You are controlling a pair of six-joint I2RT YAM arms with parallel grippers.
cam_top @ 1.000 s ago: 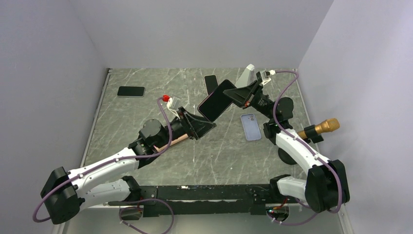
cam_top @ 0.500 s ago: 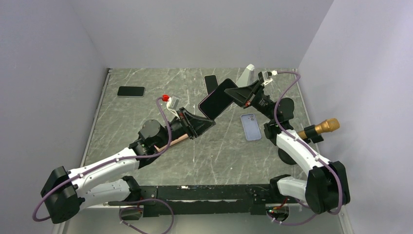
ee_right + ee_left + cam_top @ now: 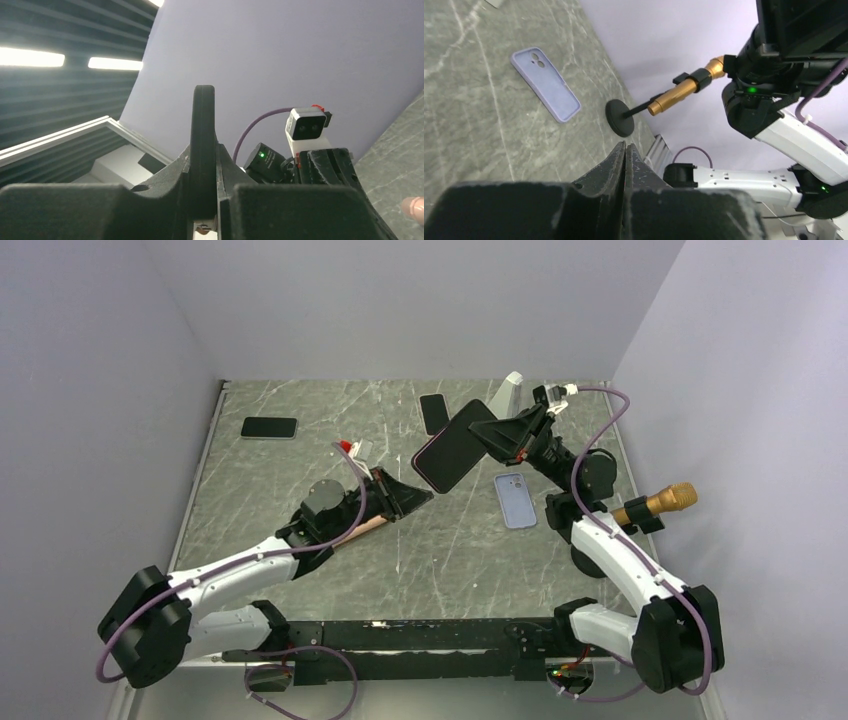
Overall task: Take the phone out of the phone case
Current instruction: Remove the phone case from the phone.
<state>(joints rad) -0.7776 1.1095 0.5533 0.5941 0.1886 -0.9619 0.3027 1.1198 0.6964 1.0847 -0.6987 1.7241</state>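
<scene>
One dark rectangular phone with a pinkish rim (image 3: 452, 446) is hanging tilted above the grey marbled surface (image 3: 300, 460), its upper end clamped in the right end effector (image 3: 497, 435). Its long axis is slanting down toward the left end effector (image 3: 418, 496), which is hovering just short of the free end, clenched on nothing. A lilac silicone case (image 3: 515, 500) is lying flat below.

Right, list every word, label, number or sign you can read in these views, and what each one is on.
No text can be read in any view.
The phone in the right gripper: dark, blank screen.
The lilac case: no print shows.
The far-left black handset and the back black handset: dark, no markings show.
The gold microphone: no lettering shows.
</scene>
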